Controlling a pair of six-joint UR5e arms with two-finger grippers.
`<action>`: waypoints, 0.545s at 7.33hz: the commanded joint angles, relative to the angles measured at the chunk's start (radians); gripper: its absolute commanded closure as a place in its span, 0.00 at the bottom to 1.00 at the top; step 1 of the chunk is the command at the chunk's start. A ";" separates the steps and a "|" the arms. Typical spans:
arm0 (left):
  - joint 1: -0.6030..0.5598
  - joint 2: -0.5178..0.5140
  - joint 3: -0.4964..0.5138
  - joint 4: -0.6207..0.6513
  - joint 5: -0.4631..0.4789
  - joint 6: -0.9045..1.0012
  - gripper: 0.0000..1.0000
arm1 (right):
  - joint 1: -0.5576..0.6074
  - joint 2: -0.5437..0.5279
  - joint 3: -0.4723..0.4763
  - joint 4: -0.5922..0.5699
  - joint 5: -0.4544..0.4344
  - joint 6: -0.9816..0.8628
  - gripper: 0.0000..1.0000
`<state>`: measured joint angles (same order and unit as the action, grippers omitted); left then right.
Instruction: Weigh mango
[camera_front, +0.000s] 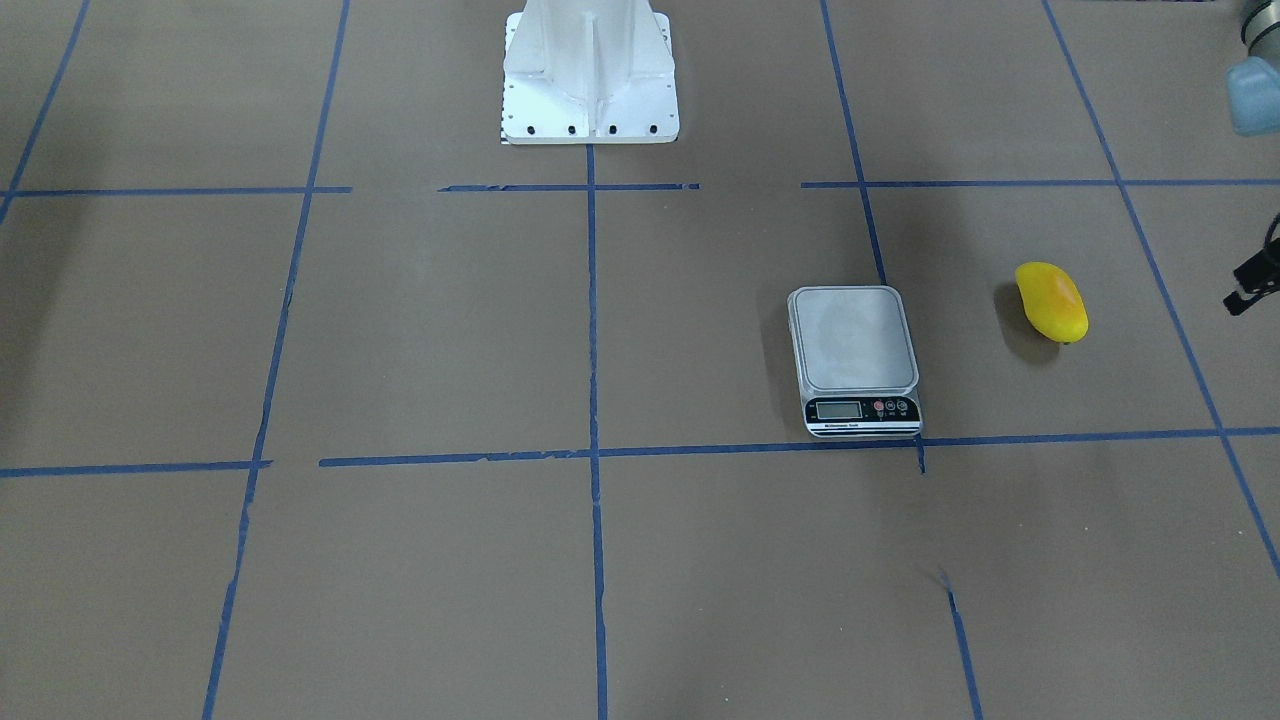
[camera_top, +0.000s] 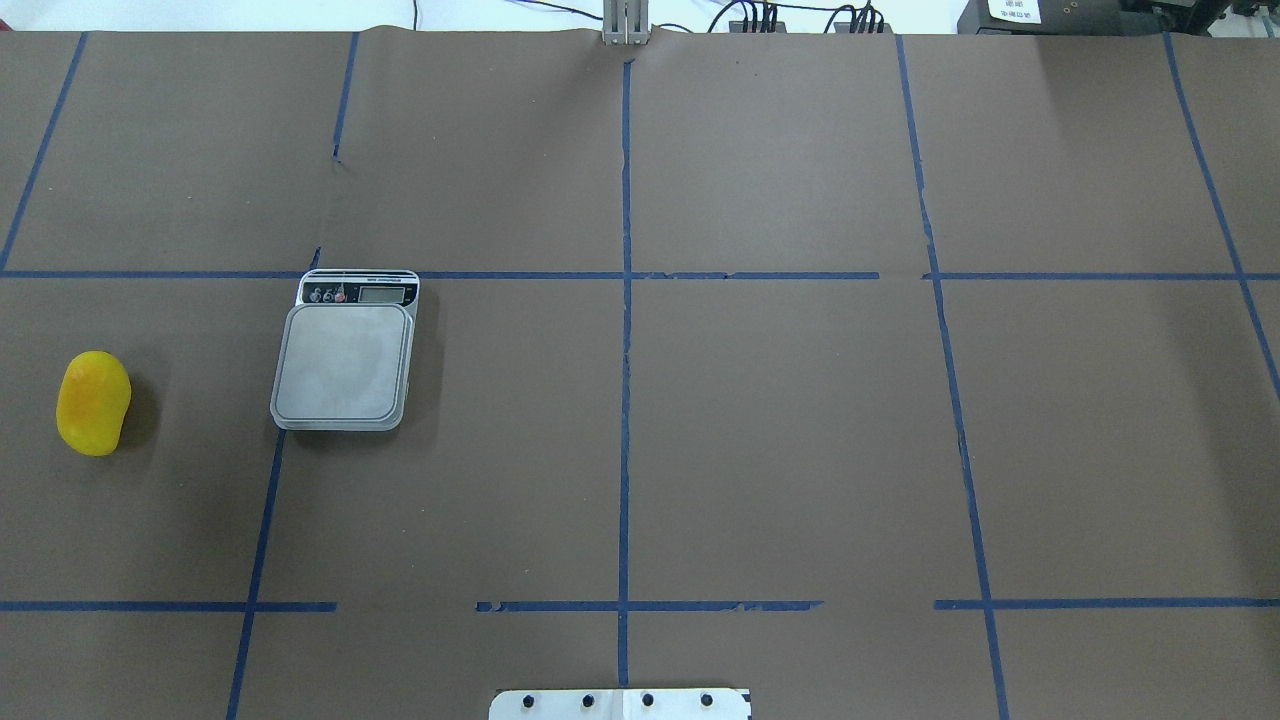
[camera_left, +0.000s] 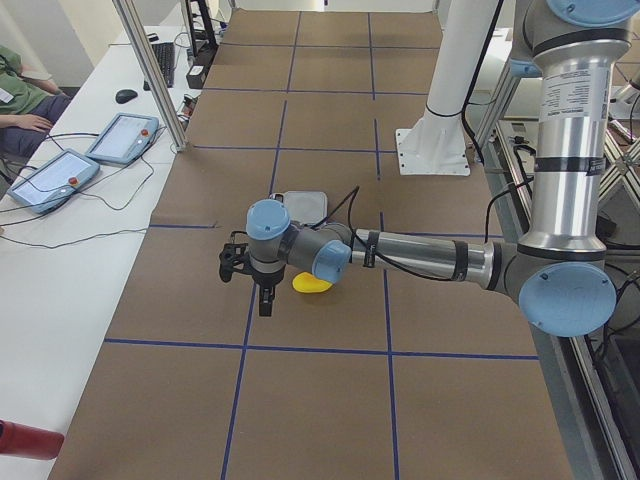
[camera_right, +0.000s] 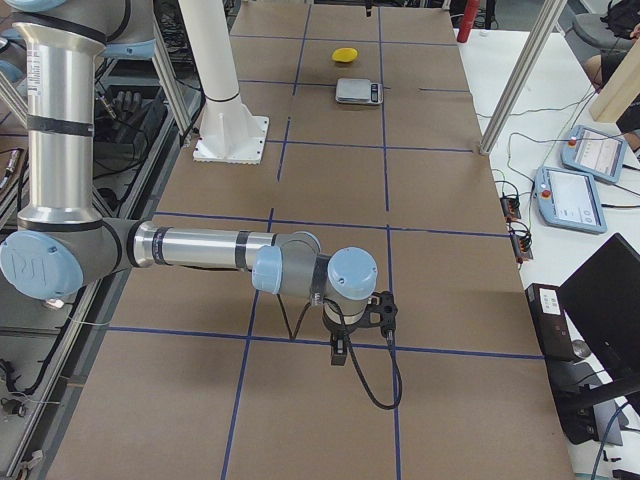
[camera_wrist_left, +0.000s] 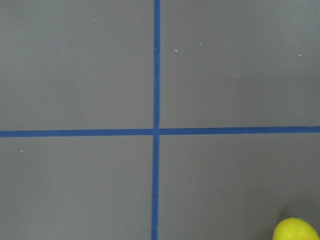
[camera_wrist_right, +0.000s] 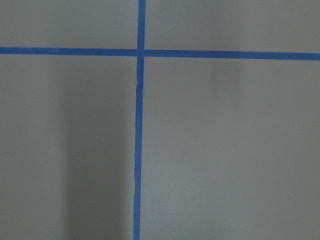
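Left claw: it points straight down over the surface, close to the mango as I see it from the left-end camera. I cannot tell how far its fingers are parted. The mango is not in its grip.
Right claw: it points down above a crossing of tape lines, well apart from both the scale and the mango. I cannot tell whether it is parted or closed, but it grips nothing.
Mango: it lies on its side on the surface, on the robot's left, near the scale but not touching it. I see yellow skin with an orange blush. Its yellow tip shows in the lower right corner of the left wrist view.
Scale: it sits flat on the surface between the mango and the centre tape line. Its silver platform faces up and its display end is turned away from the robot, at a tape line.
Tape lines: blue, they mark the brown surface into a grid.
Pedestal: white, it is bolted on at the robot's edge, mid-surface.
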<state>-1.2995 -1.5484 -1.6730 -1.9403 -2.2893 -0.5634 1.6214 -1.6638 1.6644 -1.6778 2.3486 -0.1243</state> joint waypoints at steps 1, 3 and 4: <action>0.167 0.004 -0.002 -0.069 0.045 -0.204 0.00 | 0.000 0.001 0.000 0.000 0.000 0.000 0.00; 0.259 0.004 0.004 -0.101 0.071 -0.304 0.00 | 0.000 0.001 0.000 0.000 0.000 0.000 0.00; 0.314 0.004 0.010 -0.103 0.088 -0.332 0.00 | 0.000 0.001 0.000 0.000 0.000 0.000 0.00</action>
<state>-1.0526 -1.5448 -1.6695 -2.0327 -2.2206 -0.8465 1.6214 -1.6629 1.6644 -1.6781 2.3485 -0.1243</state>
